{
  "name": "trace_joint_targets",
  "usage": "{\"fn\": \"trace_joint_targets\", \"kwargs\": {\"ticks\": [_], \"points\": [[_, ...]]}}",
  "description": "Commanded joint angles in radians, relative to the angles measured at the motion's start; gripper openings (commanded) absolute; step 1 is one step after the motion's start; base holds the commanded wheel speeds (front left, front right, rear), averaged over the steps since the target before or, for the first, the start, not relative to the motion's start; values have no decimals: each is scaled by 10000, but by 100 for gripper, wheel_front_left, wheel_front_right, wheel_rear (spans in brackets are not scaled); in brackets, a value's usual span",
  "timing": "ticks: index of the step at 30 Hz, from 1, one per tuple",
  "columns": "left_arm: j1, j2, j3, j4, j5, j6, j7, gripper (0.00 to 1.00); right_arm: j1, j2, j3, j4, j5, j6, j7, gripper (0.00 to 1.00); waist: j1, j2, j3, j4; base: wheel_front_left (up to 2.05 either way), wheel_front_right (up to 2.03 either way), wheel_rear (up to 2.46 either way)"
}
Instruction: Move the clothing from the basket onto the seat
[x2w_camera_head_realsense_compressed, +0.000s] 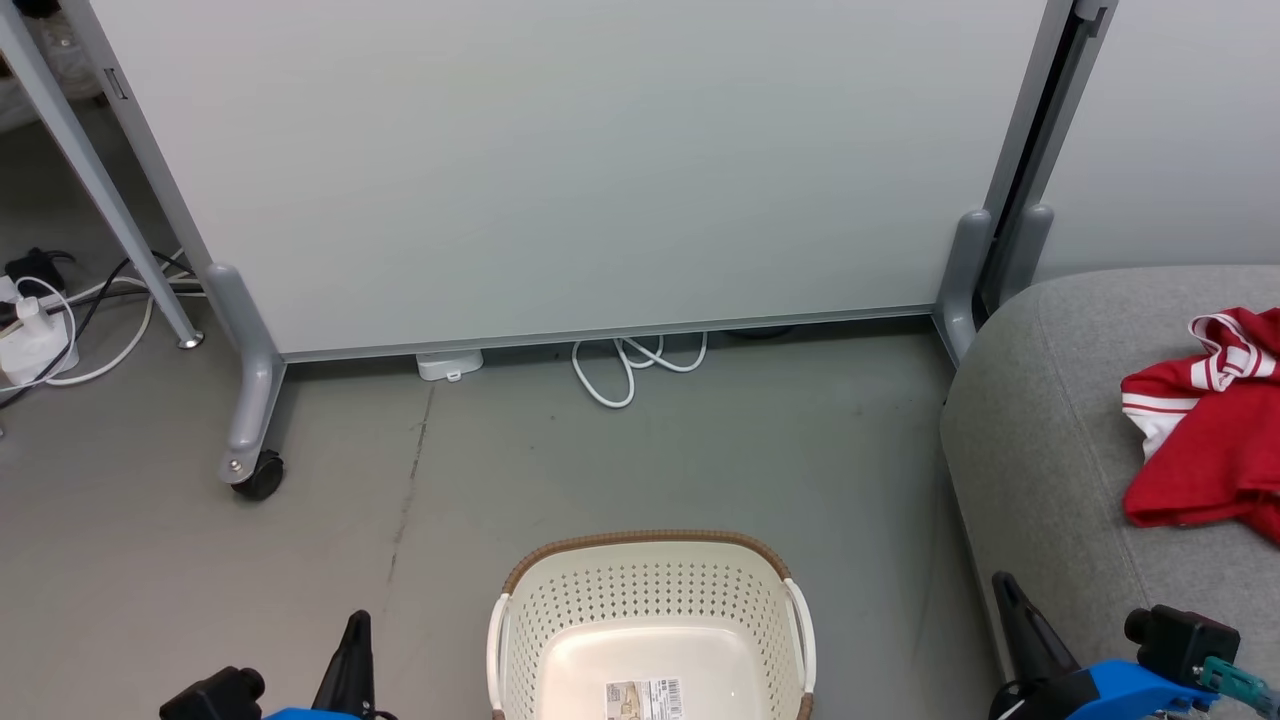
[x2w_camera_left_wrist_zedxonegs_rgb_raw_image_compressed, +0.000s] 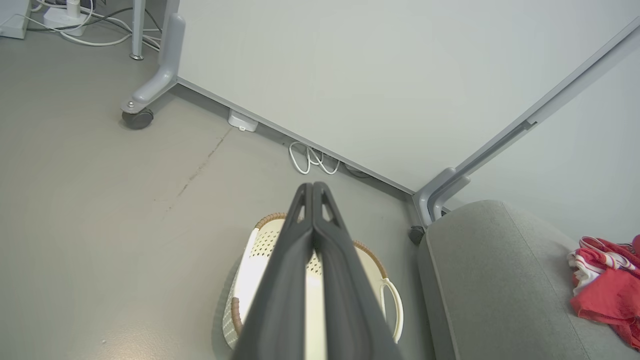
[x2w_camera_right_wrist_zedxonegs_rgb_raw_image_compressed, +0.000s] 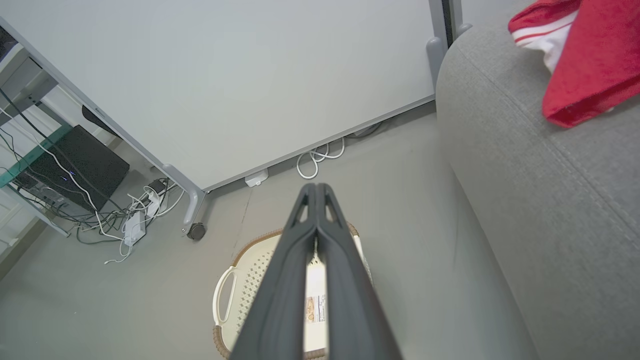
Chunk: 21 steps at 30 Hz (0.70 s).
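The left gripper (x2w_camera_left_wrist_zedxonegs_rgb_raw_image_compressed: 312, 189) has its two dark fingers pressed together on nothing; the right gripper (x2w_camera_right_wrist_zedxonegs_rgb_raw_image_compressed: 316, 187) is likewise closed and empty. They hang on either side of the basket (x2w_camera_head_realsense_compressed: 650, 547), which stands on the floor (x2w_camera_head_realsense_compressed: 700, 450) beside the seat (x2w_camera_head_realsense_compressed: 1050, 450). The clothing (x2w_camera_head_realsense_compressed: 1210, 440) lies crumpled on the seat, in from its rounded corner.

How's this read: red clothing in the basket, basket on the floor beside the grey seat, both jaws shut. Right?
No: the clothing lies on the seat, not in the basket, whose visible floor holds just a label, per the head view. The rest stands.
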<state>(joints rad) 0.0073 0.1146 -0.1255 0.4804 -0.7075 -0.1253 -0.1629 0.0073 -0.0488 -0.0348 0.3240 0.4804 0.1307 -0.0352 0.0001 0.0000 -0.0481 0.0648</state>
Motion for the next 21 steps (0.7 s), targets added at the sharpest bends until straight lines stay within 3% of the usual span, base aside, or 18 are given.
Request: {"fn": "trace_joint_targets", "kwargs": {"ticks": [1,21], "points": [[-373,7,156,-246,-325,-17,83,0,-324,-17,-50,-201,426,0,72,0,0,0,7,-9,0,0,0],[-623,-169,786,-845,-2738,-32,828,0,-592,-19,-258,-385,3439,1,462,0,-1,0,104,-132,0,0,0]]}}
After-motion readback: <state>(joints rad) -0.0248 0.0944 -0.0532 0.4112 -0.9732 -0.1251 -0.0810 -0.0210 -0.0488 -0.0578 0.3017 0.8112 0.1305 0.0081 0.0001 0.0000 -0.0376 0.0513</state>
